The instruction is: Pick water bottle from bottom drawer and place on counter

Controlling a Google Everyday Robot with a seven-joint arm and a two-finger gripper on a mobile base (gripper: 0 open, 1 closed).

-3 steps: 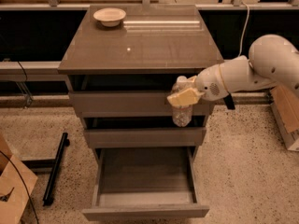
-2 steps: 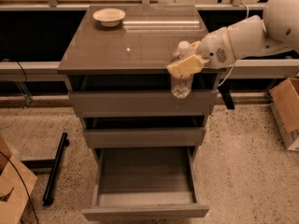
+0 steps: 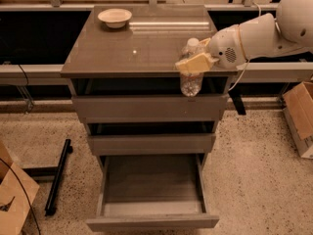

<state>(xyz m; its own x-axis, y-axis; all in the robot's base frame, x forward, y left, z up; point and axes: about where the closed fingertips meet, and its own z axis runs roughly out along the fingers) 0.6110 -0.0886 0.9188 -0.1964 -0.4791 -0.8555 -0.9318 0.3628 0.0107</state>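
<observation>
The gripper (image 3: 194, 61), on a white arm coming in from the right, is shut on the water bottle (image 3: 190, 82), a clear ribbed bottle with a white cap. It holds the bottle upright in front of the counter's front right edge, the bottle's base hanging below the counter top, in front of the top drawer. The counter (image 3: 142, 48) is a glossy grey-brown top. The bottom drawer (image 3: 151, 190) is pulled open below, with nothing showing inside.
A shallow cream bowl (image 3: 115, 17) sits at the counter's back left. A small white speck (image 3: 134, 52) lies mid-counter. Cardboard boxes stand at the right (image 3: 299, 116) and bottom left (image 3: 12, 192). A black bar (image 3: 58, 175) lies on the floor left of the cabinet.
The gripper has lifted the bottle from in front of the top drawer up to the counter's front edge.
</observation>
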